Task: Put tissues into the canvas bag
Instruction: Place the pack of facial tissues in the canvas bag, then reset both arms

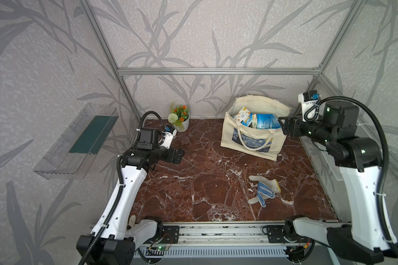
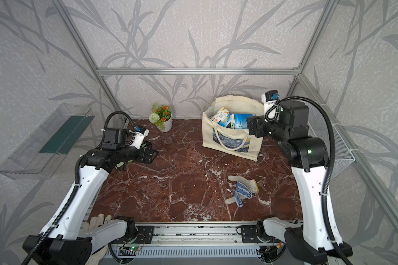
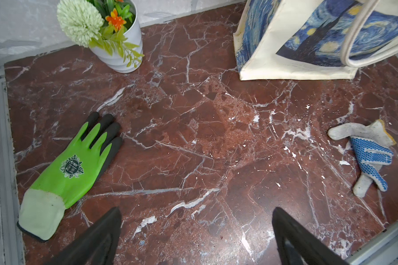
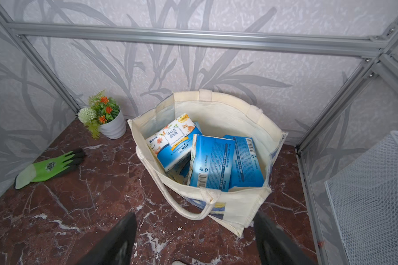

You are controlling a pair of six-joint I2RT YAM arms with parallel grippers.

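Note:
The cream canvas bag (image 1: 251, 142) (image 2: 230, 143) with the blue swirl print stands upright at the back right of the marble table, its mouth open. Several blue-and-white packs of tissues (image 1: 257, 120) (image 2: 234, 120) (image 4: 213, 160) lie inside it, one with an orange floral print (image 4: 172, 134). My right gripper (image 1: 280, 125) (image 4: 194, 231) hovers just outside the bag's right rim, open, with nothing between its fingers. At the left of the table my left gripper (image 1: 182, 156) (image 3: 197, 229) is high over bare marble, wide open and empty. The left wrist view shows the bag's lower corner (image 3: 262, 52).
A white pot of artificial flowers (image 1: 180, 119) sits at the back. A white-and-blue dotted glove (image 1: 263, 190) lies front right, a green glove (image 3: 78, 165) by the left arm. A white wire mesh basket (image 4: 372, 195) hangs on the right wall, a clear tray (image 1: 78, 142) on the left.

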